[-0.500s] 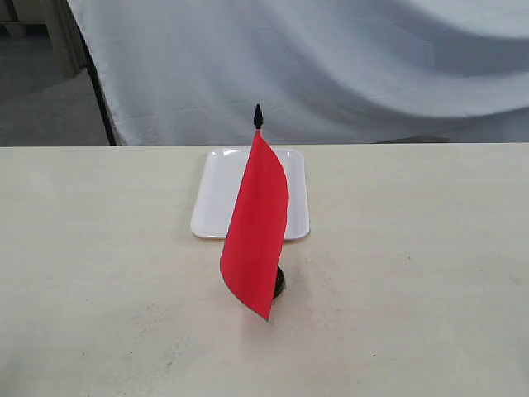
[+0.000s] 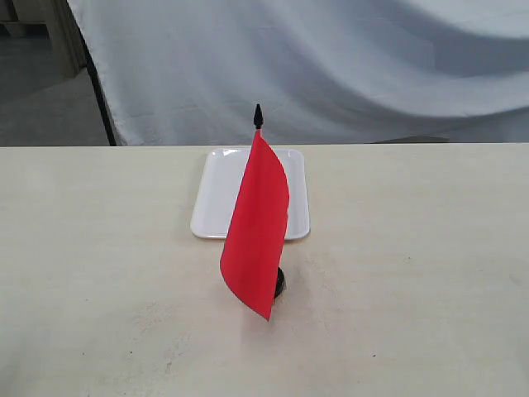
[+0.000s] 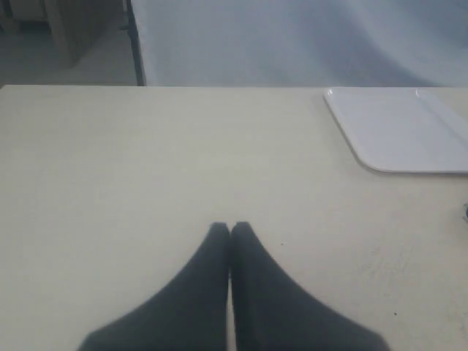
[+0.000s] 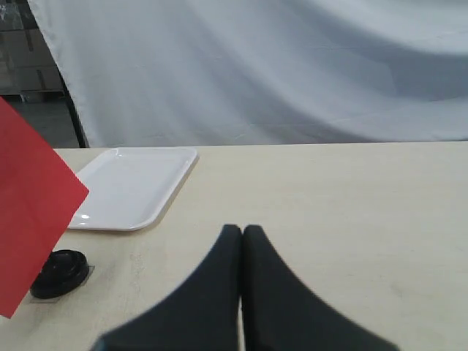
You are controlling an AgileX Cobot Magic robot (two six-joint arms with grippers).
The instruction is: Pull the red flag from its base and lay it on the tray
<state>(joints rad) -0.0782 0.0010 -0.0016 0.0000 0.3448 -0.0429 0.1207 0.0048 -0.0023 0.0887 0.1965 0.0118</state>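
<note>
The red flag (image 2: 256, 227) stands upright in the middle of the table, its cloth hanging down over most of its stick and its pointed black tip up. Its round black base (image 2: 279, 284) peeks out behind the cloth's lower edge. The white tray (image 2: 218, 203) lies just behind the flag. Neither gripper appears in the exterior view. In the left wrist view my left gripper (image 3: 231, 228) is shut and empty over bare table, with the tray (image 3: 398, 128) off to one side. My right gripper (image 4: 242, 231) is shut and empty too; the flag's cloth (image 4: 33, 212), base (image 4: 61, 273) and tray (image 4: 131, 184) show beside it.
A pale wooden table (image 2: 430, 248) carries everything. Behind its far edge hangs a white cloth backdrop (image 2: 347, 66), with a dark pole (image 2: 99, 91) at its left side.
</note>
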